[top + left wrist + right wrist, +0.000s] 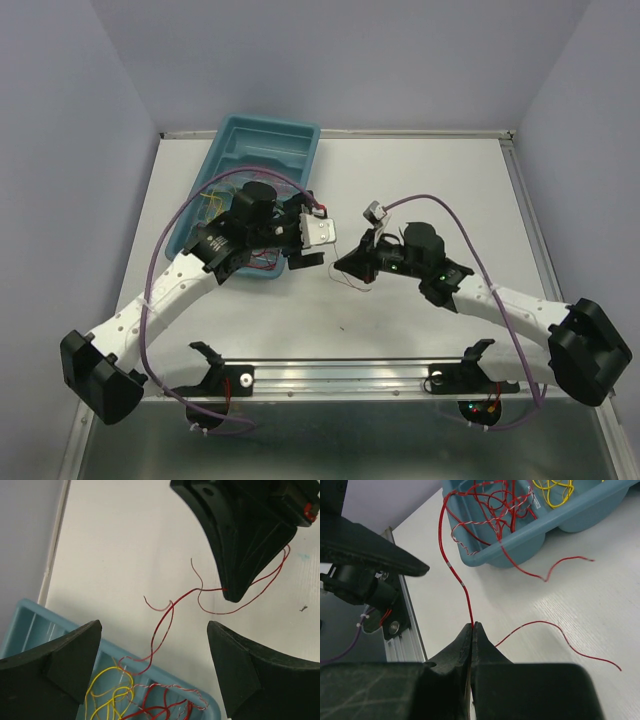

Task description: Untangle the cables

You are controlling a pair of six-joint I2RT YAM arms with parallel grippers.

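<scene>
1. The right gripper has its jaws pressed together on a single red wire. It pinches the wire at the very tips, low in the middle of the right wrist view.
2. From that pinch the red wire runs up the frame and slightly left. It then arches over the near wall of the blue tray into the red tangle at the top, so its long axis lies from jaws to tray.
3. The yellow wires lie further right in the tray, beside the red tangle.
4. The left gripper hangs with its jaws spread wide, holding nothing. Through the gap between them the held wire shows, slanting from the tray at lower left to the right gripper's tip at upper right.
5. The left gripper looks nearer the tray end. It seems about to close on the held wire and take it over as the right one lets go.
</scene>
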